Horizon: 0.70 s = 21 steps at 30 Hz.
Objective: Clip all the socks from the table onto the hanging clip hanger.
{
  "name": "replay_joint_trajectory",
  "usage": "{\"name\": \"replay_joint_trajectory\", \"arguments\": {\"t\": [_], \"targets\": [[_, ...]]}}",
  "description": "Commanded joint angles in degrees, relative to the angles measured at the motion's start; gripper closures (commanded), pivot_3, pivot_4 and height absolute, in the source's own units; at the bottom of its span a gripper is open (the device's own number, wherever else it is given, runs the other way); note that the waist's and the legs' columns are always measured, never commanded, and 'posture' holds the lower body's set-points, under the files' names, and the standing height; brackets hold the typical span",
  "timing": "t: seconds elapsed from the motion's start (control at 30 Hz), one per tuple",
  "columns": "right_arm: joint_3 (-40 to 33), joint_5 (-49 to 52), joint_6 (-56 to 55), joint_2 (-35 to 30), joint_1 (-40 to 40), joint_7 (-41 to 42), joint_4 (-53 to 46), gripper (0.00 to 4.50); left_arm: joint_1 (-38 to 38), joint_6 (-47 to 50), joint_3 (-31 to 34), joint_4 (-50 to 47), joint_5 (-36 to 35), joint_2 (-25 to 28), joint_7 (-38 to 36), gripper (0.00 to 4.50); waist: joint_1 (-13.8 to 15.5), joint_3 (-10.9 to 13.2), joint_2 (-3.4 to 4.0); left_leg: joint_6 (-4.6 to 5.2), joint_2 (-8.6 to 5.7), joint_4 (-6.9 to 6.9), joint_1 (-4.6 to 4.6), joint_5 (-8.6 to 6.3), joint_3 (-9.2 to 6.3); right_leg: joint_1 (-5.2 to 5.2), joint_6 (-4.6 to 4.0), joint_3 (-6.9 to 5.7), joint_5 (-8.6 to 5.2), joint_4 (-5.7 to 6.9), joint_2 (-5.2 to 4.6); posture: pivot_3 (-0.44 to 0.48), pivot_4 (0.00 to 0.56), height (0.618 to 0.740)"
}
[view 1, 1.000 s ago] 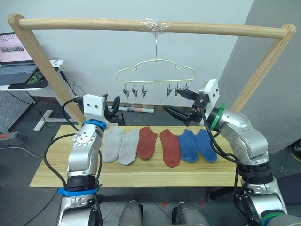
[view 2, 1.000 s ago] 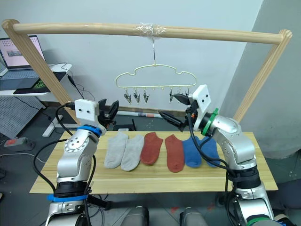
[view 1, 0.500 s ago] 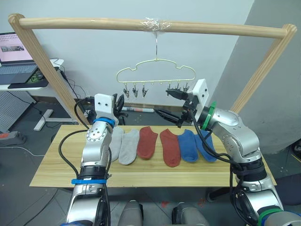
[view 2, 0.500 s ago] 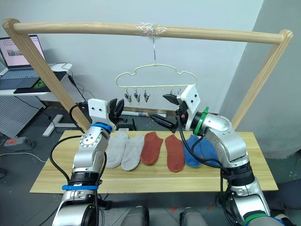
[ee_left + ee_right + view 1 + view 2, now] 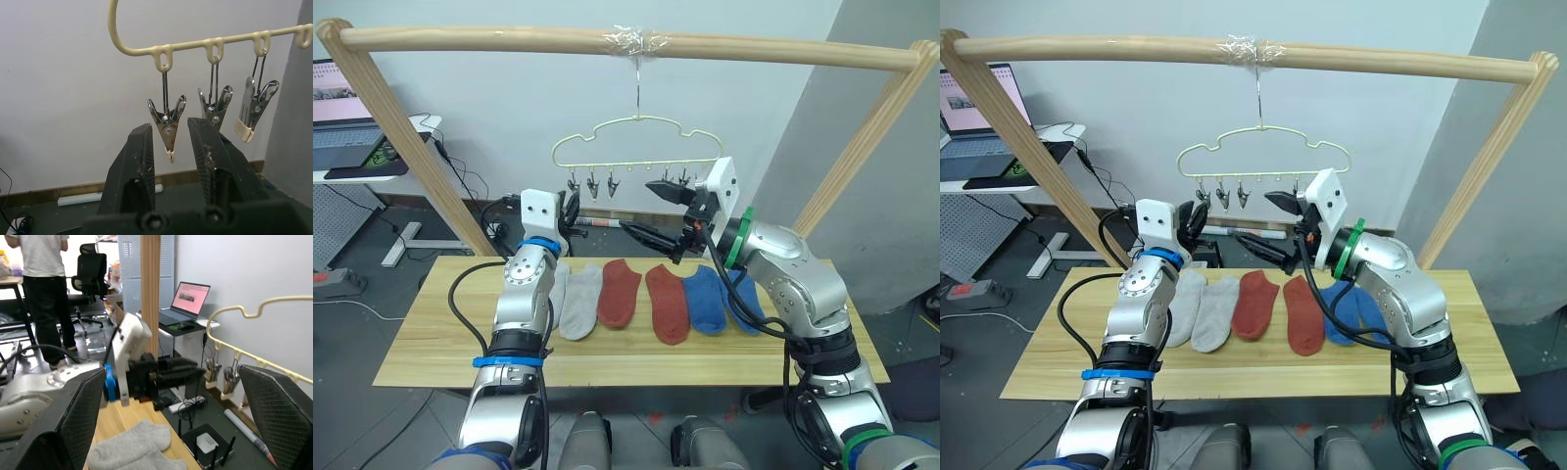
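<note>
Your six socks lie flat in a row across the middle of the desk point(image 5: 431, 333): two light grey socks point(image 5: 579, 302) at the 9 o'clock end, two rust red socks point(image 5: 666, 305) in the centre, and two blue socks point(image 5: 705, 300) toward 3 o'clock. None is clipped up yet.

The clip hanger point(image 5: 636, 142) hangs by its hook from the wooden pole point(image 5: 509, 40) at 12 o'clock, above the row, with its grey clips point(image 5: 167, 128) dangling from the bottom bar.

Your left claw point(image 5: 171, 147) is raised to the hanger's left end, fingers a little apart and empty. In the left wrist view the end clip hangs in line with the gap between them, though you cannot tell whether it touches.

Your right claw point(image 5: 656, 211) sits just below the hanger's right half, spread wide and holding nothing, with one finger point(image 5: 663, 188) up near the clips and the other lower.
</note>
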Motion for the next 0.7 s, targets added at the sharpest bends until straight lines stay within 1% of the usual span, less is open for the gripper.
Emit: {"name": "replay_joint_trajectory", "arguments": {"t": [0.03,0.17,0.2,0.27,0.47,0.7], "targets": [[-0.8,1.7,0.7,0.3,-1.6,-0.7,-2.9,0.0,-1.8,-1.8,0.3,-0.1,0.3,0.3,0.0,3.25,0.0,0.2,0.01,0.0,0.0,0.0,-0.01,0.0,0.0,0.0,0.0,-0.01,0.0,0.0,0.0,-0.004,0.169,0.74],[-0.7,2.1,1.2,0.2,-1.7,-1.1,-3.1,0.0,-2.6,-2.3,0.4,1.1,0.5,-0.1,0.6,3.25,0.0,0.5,0.0,0.0,0.0,0.0,-0.03,0.0,-0.02,-0.02,0.01,-0.02,0.01,0.0,0.0,-0.008,0.176,0.74],[-0.6,2.1,1.1,0.2,-1.7,-1.2,-3.2,0.0,-2.6,-2.6,0.2,1.1,0.5,0.0,0.4,3.08,-0.1,0.6,0.02,0.0,0.0,0.0,-0.03,0.0,-0.02,-0.02,0.01,-0.02,0.01,-0.01,0.0,-0.009,0.178,0.74],[-0.6,2.1,1.0,0.2,-1.7,-1.5,-2.9,0.0,-2.9,-3.0,0.1,1.7,0.7,-0.1,0.4,2.65,-0.1,0.8,0.01,0.0,0.0,0.0,-0.03,0.0,-0.02,-0.02,0.03,-0.01,0.01,-0.01,0.0,-0.01,0.181,0.74],[-0.7,2.3,1.2,0.3,-1.9,-2.0,-2.8,0.0,-4.1,-3.5,0.5,3.7,0.7,0.0,0.5,0.83,-0.1,1.5,-0.03,0.0,0.01,0.0,-0.05,0.0,-0.02,-0.04,0.06,-0.03,0.03,-0.01,0.0,-0.012,0.188,0.74],[-1.1,2.3,1.3,0.1,-2.0,-2.2,-2.7,0.0,-6.2,-4.4,1.1,6.3,0.6,0.2,0.7,0.83,-0.1,1.8,-0.05,0.0,0.0,0.0,-0.11,0.0,-0.04,-0.09,0.15,-0.04,0.08,-0.02,-0.01,-0.017,0.192,0.74]]}}
